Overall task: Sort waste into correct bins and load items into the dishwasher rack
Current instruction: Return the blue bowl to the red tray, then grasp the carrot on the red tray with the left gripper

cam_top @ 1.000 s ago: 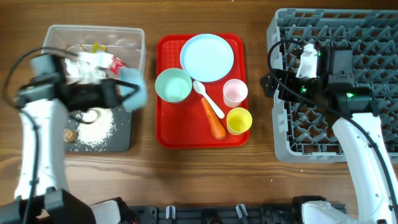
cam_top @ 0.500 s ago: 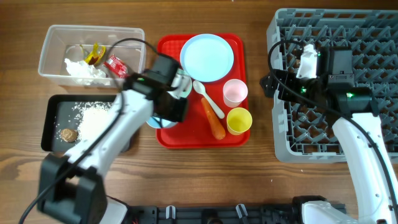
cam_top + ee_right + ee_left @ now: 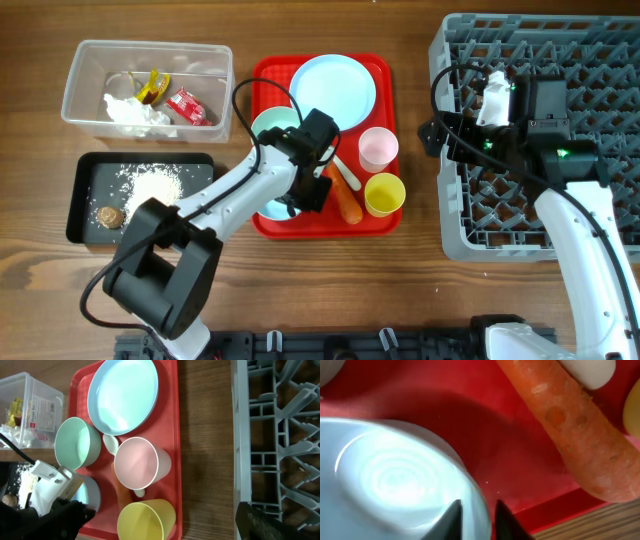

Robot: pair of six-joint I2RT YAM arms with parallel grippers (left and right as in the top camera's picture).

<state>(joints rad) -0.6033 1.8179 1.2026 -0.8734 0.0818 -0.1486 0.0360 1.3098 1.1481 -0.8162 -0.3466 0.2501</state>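
Observation:
My left gripper (image 3: 308, 192) is opening at the rim of a pale blue bowl (image 3: 268, 208) at the red tray's front left; the left wrist view shows the jaws (image 3: 475, 515) parted at that bowl (image 3: 395, 480), with the orange carrot (image 3: 570, 425) beside it. The second bowl (image 3: 278, 135), plate (image 3: 333, 92), pink cup (image 3: 378, 148), yellow cup (image 3: 385, 193) and white spoon (image 3: 338, 165) are on the tray. My right gripper (image 3: 432, 132) is open and empty over the left edge of the grey rack (image 3: 600, 80).
The clear tub (image 3: 90, 58) holds red and yellow wrappers (image 3: 187, 105) and white tissue (image 3: 130, 110). The black tray (image 3: 85, 222) holds rice (image 3: 150, 185) and a brown lump (image 3: 112, 215). The red tray (image 3: 265, 75) lies between the bins and the rack.
My left arm swung right from over the black tray to the red tray, carrying the pale blue bowl. The right arm has not moved.

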